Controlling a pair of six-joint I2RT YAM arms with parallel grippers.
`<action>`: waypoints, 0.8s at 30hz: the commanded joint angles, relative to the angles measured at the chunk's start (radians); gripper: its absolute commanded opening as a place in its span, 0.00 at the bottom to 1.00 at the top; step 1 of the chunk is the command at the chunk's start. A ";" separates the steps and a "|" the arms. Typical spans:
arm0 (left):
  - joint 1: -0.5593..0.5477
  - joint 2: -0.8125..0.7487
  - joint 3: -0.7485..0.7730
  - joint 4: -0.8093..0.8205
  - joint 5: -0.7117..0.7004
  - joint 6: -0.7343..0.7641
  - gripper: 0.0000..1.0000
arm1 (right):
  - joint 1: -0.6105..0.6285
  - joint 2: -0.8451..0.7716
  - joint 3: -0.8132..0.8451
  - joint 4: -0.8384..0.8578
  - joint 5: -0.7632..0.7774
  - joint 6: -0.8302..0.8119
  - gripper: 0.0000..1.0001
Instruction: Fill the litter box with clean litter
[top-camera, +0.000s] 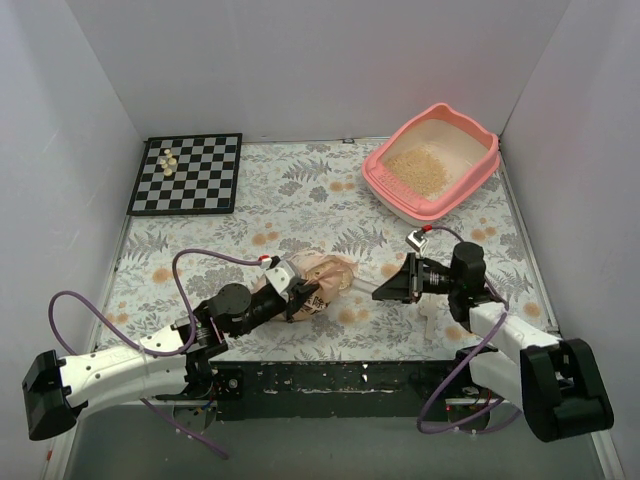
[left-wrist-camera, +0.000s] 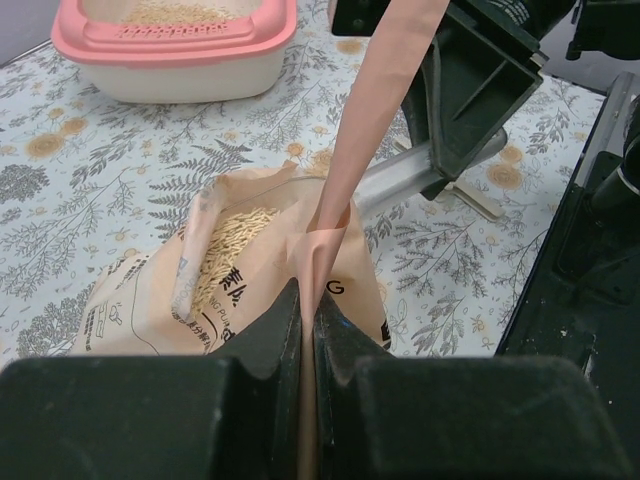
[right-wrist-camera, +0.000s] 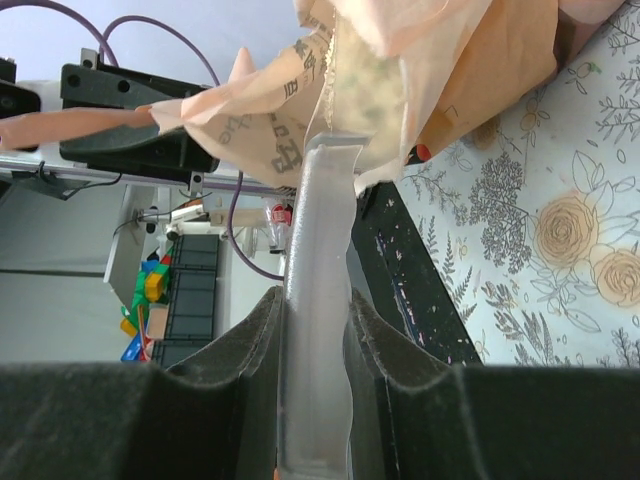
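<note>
The pink litter box (top-camera: 470, 185) stands at the back right with a pile of beige clean litter (top-camera: 420, 168) inside; it also shows in the left wrist view (left-wrist-camera: 170, 45). The orange-peach bag (top-camera: 322, 277) lies open on the table's middle front, granules showing in its mouth (left-wrist-camera: 232, 245). My left gripper (top-camera: 291, 291) is shut on the bag's edge (left-wrist-camera: 308, 300), holding it open. My right gripper (top-camera: 392, 287) is shut on the clear scoop's handle (right-wrist-camera: 318, 330); the scoop's head is inside the bag (right-wrist-camera: 420, 70).
A black-and-white chessboard (top-camera: 187, 173) with small pale pieces (top-camera: 168, 160) lies at the back left. White walls enclose the floral table (top-camera: 300, 205). A black rail (top-camera: 330, 378) runs along the front edge.
</note>
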 joint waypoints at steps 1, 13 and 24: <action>-0.008 0.003 -0.021 0.036 -0.033 -0.017 0.00 | -0.061 -0.145 -0.034 -0.088 -0.041 -0.028 0.01; -0.013 -0.015 -0.022 0.053 -0.050 -0.017 0.00 | -0.130 -0.449 -0.188 -0.139 0.029 0.105 0.01; -0.014 -0.020 -0.009 0.056 -0.038 -0.011 0.00 | -0.130 -0.742 -0.251 -0.312 0.094 0.157 0.01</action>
